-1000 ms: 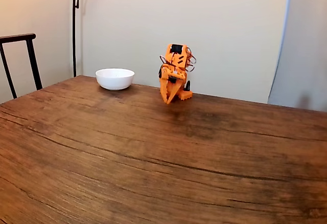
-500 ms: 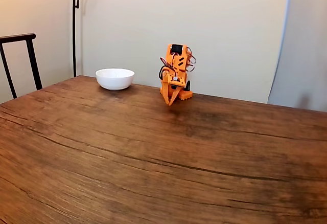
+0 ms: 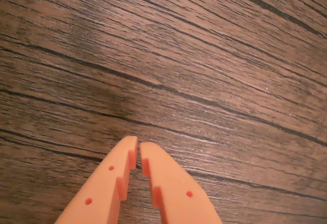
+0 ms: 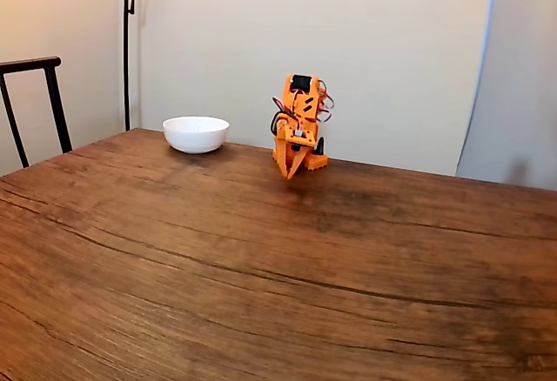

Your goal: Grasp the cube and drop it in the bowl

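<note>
The white bowl point(image 4: 196, 134) sits near the table's far edge, left of the folded orange arm in the fixed view. My orange gripper point(image 4: 290, 175) points down at the tabletop just right of the bowl, a short gap away from it. In the wrist view the gripper point(image 3: 138, 143) enters from the bottom edge, its two fingers almost touching at the tips with nothing between them, above bare wood. The blue cube is out of view.
A wide dark wooden table point(image 4: 261, 268) stretches from the arm toward the camera. A black chair back point(image 4: 35, 76) stands at the left edge, a thin lamp pole point(image 4: 127, 42) rises behind the bowl, and a plain wall lies behind the arm.
One second ago the fingers already stood closed together; they have since stayed closed. The arm has stayed folded in place and the bowl has not moved.
</note>
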Available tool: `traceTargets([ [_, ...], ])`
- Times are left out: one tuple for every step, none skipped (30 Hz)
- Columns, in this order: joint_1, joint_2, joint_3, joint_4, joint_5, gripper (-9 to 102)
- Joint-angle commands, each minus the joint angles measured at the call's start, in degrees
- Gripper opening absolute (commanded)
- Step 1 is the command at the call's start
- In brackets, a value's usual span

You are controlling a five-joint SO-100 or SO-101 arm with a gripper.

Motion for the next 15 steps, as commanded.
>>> traceTargets([
  [1.05,-0.62,-0.35,3.78,-4.22,-1],
  [1.05,-0.62,-0.35,3.78,-5.89,-1],
  [1.23,-0.62,-0.35,3.78,-7.03,-1],
  [1.41,-0.53,-0.35,3.78,-7.56,-1],
  [1.41,-0.53,-0.35,3.78,-7.82,-1],
  [1.41,-0.53,-0.35,3.78,-7.73,-1],
  [1.41,-0.53,-0.35,3.78,-7.73,-1],
  [1.41,-0.53,-0.35,3.78,-7.73,-1],
  [1.32,-0.53,-0.35,3.78,-7.65,-1],
  [0.97,-0.53,-0.35,3.78,-7.65,-1],
  [0.79,-0.53,-0.35,3.78,-7.56,-1],
  [0.79,-0.53,-0.35,3.78,-7.56,-1],
  [0.88,-0.53,-0.35,3.78,-7.56,-1],
  [0.97,-0.53,-0.35,3.78,-7.56,-1],
  [1.14,-0.53,-0.35,3.78,-7.56,-1],
])
